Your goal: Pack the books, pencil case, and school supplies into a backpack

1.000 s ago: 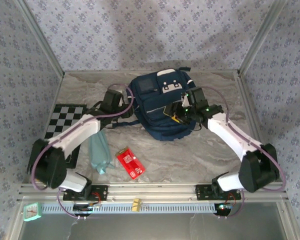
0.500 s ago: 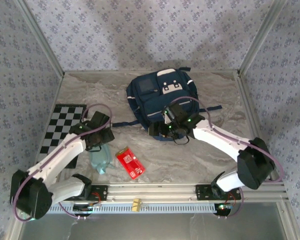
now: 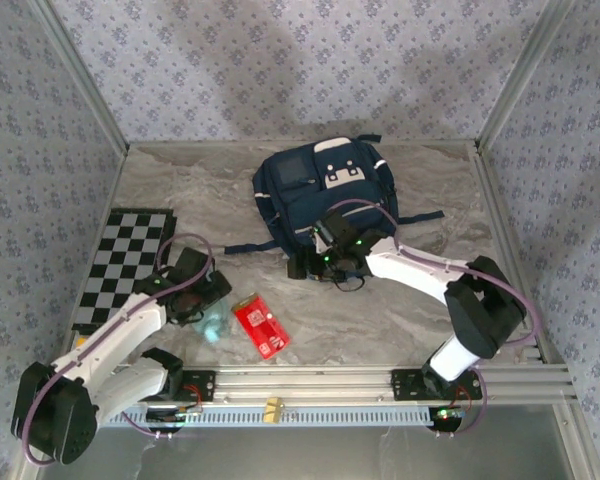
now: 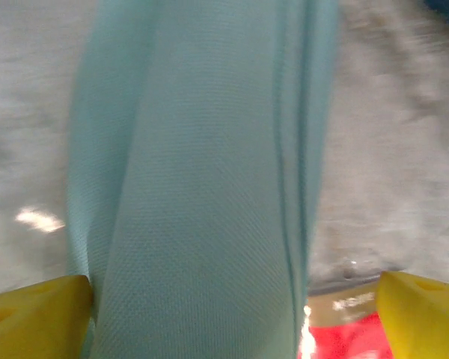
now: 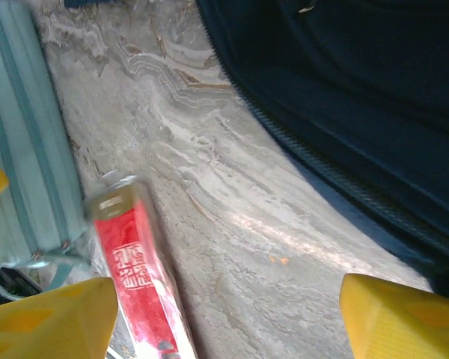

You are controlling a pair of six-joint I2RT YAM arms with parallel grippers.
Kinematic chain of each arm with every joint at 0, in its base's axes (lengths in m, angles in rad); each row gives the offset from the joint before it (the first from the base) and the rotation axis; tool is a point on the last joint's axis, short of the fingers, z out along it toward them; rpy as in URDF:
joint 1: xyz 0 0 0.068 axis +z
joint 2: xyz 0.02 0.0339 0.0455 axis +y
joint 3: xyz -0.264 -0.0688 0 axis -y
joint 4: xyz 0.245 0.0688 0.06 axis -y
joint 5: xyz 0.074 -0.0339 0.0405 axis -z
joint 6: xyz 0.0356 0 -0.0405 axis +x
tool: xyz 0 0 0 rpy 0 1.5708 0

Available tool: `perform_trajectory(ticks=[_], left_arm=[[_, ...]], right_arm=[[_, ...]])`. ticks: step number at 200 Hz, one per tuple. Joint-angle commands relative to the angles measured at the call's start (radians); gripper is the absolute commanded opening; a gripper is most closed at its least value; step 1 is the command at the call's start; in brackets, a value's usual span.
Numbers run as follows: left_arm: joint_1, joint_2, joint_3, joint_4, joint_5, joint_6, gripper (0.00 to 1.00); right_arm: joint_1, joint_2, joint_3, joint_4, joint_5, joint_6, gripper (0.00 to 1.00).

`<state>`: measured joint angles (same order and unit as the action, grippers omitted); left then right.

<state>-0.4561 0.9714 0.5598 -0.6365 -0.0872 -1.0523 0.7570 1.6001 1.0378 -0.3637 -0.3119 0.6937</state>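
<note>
You are working on a marble-patterned tabletop (image 3: 410, 310), grey with tan veins, and it is catching a pale glare in the right wrist view. Lilac wallpapered walls (image 3: 310, 70), sprinkled with small flower sprigs, are closing it in on the left, far and right sides. Two aluminium posts (image 3: 87, 85) are slanting up from the far corners. A black-and-white checkerboard mat (image 3: 125, 245) is lying flat at the left edge. Aluminium rails (image 3: 310, 378) are running along the near edge. Soft light is spreading evenly, with dim patches showing on the far wall.
</note>
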Motion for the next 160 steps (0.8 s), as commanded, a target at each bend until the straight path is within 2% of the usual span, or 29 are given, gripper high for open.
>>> perform_trajectory(ticks=[1, 22, 44, 77, 111, 131, 160], left_arm=[[0.004, 0.061, 0.067, 0.246, 0.140, 0.011, 0.95], [0.005, 0.085, 0.076, 0.323, 0.178, 0.012, 0.96], [0.040, 0.039, 0.094, 0.141, 0.072, 0.027, 0.95], [0.187, -0.052, 0.065, 0.016, 0.093, 0.075, 0.90], [0.266, -0.110, 0.049, -0.073, 0.084, 0.128, 0.90], [0.281, -0.127, 0.043, -0.100, 0.060, 0.138, 0.90], [0.285, -0.137, 0.035, -0.098, 0.044, 0.148, 0.91]], right_arm=[[0.026, 0.052, 0.069, 0.025, -0.033, -0.032, 0.80], [0.059, 0.111, 0.125, 0.042, -0.051, -0.044, 0.81], [0.096, 0.178, 0.218, 0.052, -0.082, -0.057, 0.83], [0.154, 0.318, 0.400, -0.033, -0.058, -0.162, 0.86], [0.210, 0.452, 0.574, -0.141, -0.023, -0.235, 0.89], [0.243, 0.524, 0.669, -0.211, 0.011, -0.271, 0.86], [0.272, 0.599, 0.754, -0.267, 0.048, -0.305, 0.72]])
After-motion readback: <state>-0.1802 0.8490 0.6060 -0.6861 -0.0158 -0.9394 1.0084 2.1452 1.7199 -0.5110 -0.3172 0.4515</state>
